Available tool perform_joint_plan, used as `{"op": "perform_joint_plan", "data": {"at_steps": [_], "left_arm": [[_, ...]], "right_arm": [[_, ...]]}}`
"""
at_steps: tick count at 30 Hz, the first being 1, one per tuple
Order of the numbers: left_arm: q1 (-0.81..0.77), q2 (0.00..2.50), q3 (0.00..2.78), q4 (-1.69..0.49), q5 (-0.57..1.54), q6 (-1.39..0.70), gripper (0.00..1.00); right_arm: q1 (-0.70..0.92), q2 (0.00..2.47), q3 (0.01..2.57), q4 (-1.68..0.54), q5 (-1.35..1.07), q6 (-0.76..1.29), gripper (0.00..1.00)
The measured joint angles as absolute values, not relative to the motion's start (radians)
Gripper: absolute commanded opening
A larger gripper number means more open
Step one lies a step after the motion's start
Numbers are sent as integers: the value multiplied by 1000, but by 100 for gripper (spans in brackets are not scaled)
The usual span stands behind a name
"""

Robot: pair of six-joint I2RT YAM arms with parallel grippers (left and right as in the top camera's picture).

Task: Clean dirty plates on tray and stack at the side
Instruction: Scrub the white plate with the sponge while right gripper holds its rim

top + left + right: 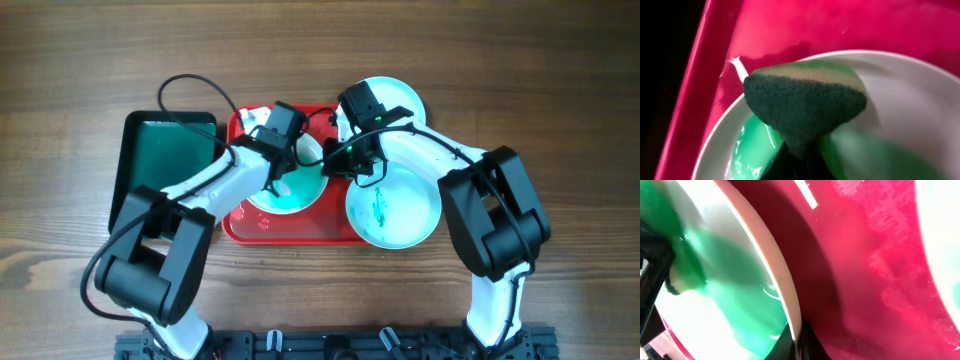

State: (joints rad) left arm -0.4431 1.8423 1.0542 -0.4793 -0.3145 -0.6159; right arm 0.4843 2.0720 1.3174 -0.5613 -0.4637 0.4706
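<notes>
The step now is scrubbing. A round pale aqua plate (300, 198) sits in the big red plastic tray with a raised rim (290, 232), near its middle. The left claw (797, 167) is closed tight on a dark green scrubby sponge (805, 102). The sponge rests on the left side of this plate, close to its edge. The right claw (796, 342) is pinched on the plate's thin rim on the right side, so the plate cannot slide.

To do this well, I think the right claw should hold firm but not lift the rim much, or the plate may tip. The left claw should press the sponge flat and rub in small rounds over the middle, where marks tend to be. It looks wet and slippery there, so go slow.

A second round aqua plate with a teal scribble (395, 215) lies to the right and near, partly over the tray's edge. It looks dirty and should be next. A round whitish plate (405, 95) lies far right, off the tray. A dark green tray (165, 150) is at the left.
</notes>
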Motion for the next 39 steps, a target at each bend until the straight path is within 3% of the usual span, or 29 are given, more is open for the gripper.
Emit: {"op": "perform_joint_plan", "data": {"at_steps": [4, 8, 12, 16, 26, 33, 39], "left_arm": [[-431, 1840, 1076, -584, -224, -583, 4], [-390, 1828, 1081, -633, 22, -434, 4], [-392, 1833, 1066, -613, 273, -324, 4], [-393, 1844, 1047, -505, 367, -299, 4], [-419, 1850, 1045, -369, 158, -455, 4], [-404, 1842, 1072, -496, -60, -594, 4], [-384, 1837, 1089, -630, 17, -566, 4]], "right_arm": [[490, 2072, 1317, -573, -464, 462, 4], [487, 2071, 1317, -583, -464, 444, 4], [487, 2070, 1317, -583, -464, 440, 4], [487, 2070, 1317, -587, -463, 440, 4], [482, 2070, 1317, -583, -464, 448, 4], [489, 2070, 1317, -583, -465, 448, 4], [500, 2070, 1317, -599, -478, 440, 4]]}}
